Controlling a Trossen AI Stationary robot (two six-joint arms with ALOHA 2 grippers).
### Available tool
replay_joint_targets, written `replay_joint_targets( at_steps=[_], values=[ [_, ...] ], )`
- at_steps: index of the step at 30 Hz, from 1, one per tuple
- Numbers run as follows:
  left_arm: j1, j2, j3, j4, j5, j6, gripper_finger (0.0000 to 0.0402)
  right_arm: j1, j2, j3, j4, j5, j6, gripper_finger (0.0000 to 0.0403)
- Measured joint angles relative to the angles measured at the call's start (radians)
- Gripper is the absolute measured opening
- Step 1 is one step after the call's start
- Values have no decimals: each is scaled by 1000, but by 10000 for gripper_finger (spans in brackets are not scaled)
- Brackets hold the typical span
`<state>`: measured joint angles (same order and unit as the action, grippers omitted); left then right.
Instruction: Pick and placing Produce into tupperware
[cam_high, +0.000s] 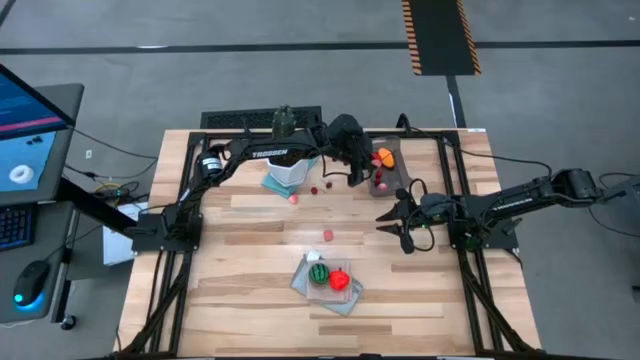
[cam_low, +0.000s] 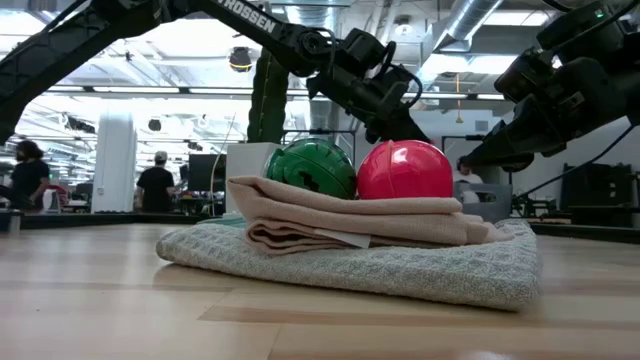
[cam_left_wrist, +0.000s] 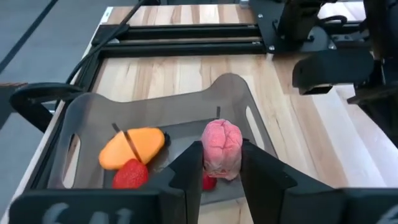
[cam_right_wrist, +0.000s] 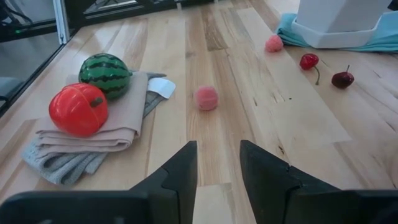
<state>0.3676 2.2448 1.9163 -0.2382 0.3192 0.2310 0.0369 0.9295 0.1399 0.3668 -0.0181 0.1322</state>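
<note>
Left end effector over tupperware, pink raspberry between fingers.

Even, bright overhead light fills the scene; shadows on the wooden table are soft and faint. In the low view ceiling lamps glare white, the room behind lies blurred, and the table's near edge is out of focus.

table: pale wood, smooth, matt
tupperware: translucent grey plastic
cloth: rough woven, folded
watermelon, tomato: glossy plastic
</note>
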Motion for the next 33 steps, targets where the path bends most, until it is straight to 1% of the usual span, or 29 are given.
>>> replay_joint_targets(
  at_steps=[8,17,20,26,29,31,33],
  values=[
    [-1,0,0,15,17,11,111,0,0,0,0,0,0,145],
    [-1,0,0,11,37,20,168,0,0,0,0,0,0,142],
    [-1,-1,0,-47,37,3,178,0,0,0,0,0,0,141],
    [-15,-48,-1,-262,36,-5,183,0,0,0,0,0,0,145],
    [-27,-70,-13,-344,26,-5,183,0,0,0,0,0,0,146],
    [-40,-100,-61,-347,6,-6,183,0,0,0,0,0,0,145],
    [-61,-142,-121,-300,-16,-15,183,0,0,0,0,0,0,143]
  ],
)
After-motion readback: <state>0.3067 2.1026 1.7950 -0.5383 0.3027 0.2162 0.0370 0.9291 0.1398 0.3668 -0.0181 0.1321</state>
